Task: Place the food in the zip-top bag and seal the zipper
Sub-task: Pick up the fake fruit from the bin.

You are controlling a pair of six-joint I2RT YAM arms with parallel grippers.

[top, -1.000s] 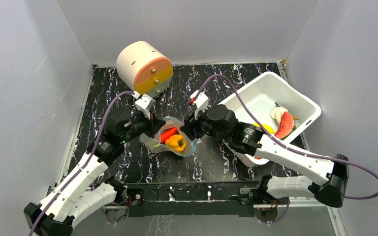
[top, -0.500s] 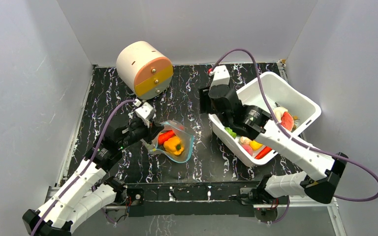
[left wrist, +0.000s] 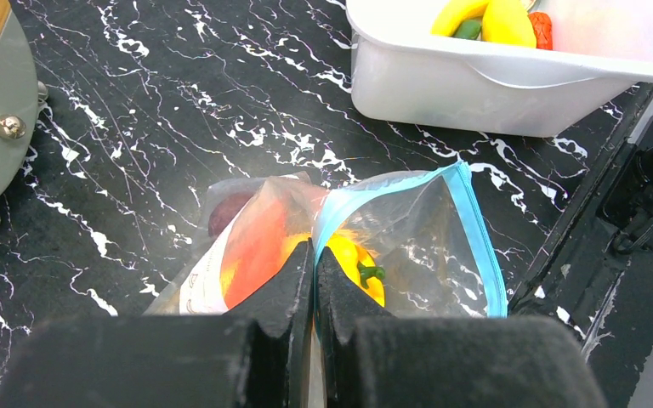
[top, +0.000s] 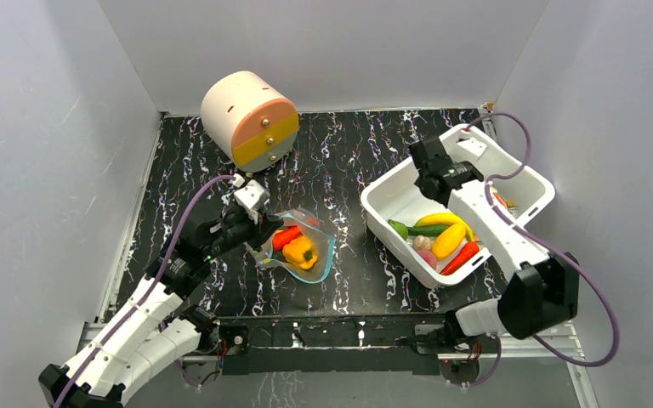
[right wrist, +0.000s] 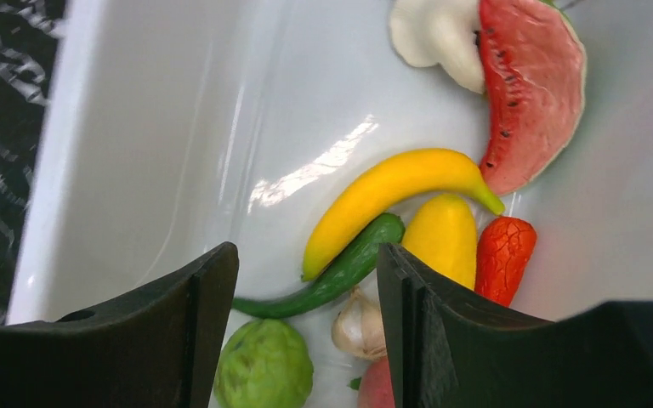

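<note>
- Left fingers (left wrist: 315, 268): pressed together on one lip of the zip-top bag (left wrist: 408, 229), pinching the clear film at its mouth.
- Right fingers (top: 428, 174): spread wide and empty, poised inside the rim of the white tub (top: 391, 200), above a banana (right wrist: 391, 195) and a green cucumber (right wrist: 340, 272).
- Bag down on the worktop (top: 340, 161), near the tub's left wall, mouth gaping on the tub side, with a bell pepper (top: 303, 248) and a red chili (top: 286, 235) already inside.
- Probably thin, floppy and slick (likely to sag shut once released). Best held at the stiffer zipper (left wrist: 480, 246), the teal strip, never mid-film.
- Toy food likely light, hard and smooth. Curved pieces apt to squirt out of a shallow grip, so better taken across the thick middle.
- Room to move: tub walls close round the heap, with a watermelon slice (right wrist: 531, 93) at its far side. Bare worktop between tub and bag for the carry. Round pink-and-yellow drum (top: 247, 119) behind the bag, well apart.
</note>
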